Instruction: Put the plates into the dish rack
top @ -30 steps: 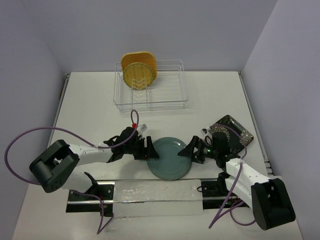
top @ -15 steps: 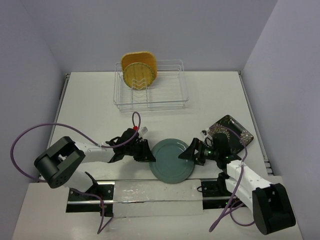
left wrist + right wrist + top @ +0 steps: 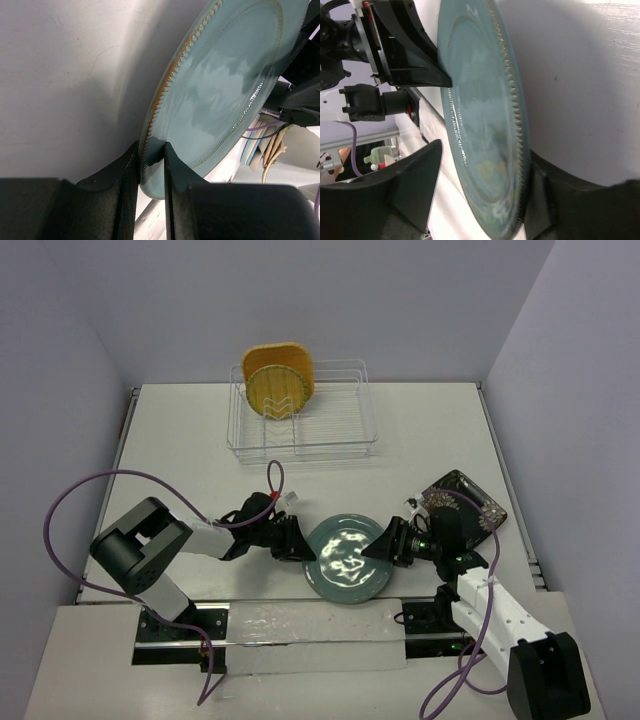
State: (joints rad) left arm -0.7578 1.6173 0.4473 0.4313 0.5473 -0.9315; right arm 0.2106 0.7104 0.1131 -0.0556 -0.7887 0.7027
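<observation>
- Tabletop [image 3: 180, 440]: white, fills most of the overhead view.
- Dish rack [image 3: 335, 425]: wire basket sitting at the top centre of the overhead view, well away from both hands.
- Teal plate [image 3: 348, 560]: lower middle of the overhead view, right between the two hands and nowhere near the rack. Can't tell if it's flat on the tabletop or tipped up a bit.
- Dark floral plate [image 3: 468, 502]: on the tabletop at the right, just beyond the right arm.
- Orange-tan plate [image 3: 288, 352]: standing upright at the left end of the rack, poking above the wire.
- Yellow plate [image 3: 278, 390]: also upright in the rack, directly in front of the orange one.
- Left hand [image 3: 151, 150]: pinched tight on the teal plate's left rim, with a finger on each face.
- Right hand [image 3: 482, 165]: fingers spread wide on either side of the plate's right rim, with one finger [image 3: 415, 185] over the top face and looking just clear of it.
</observation>
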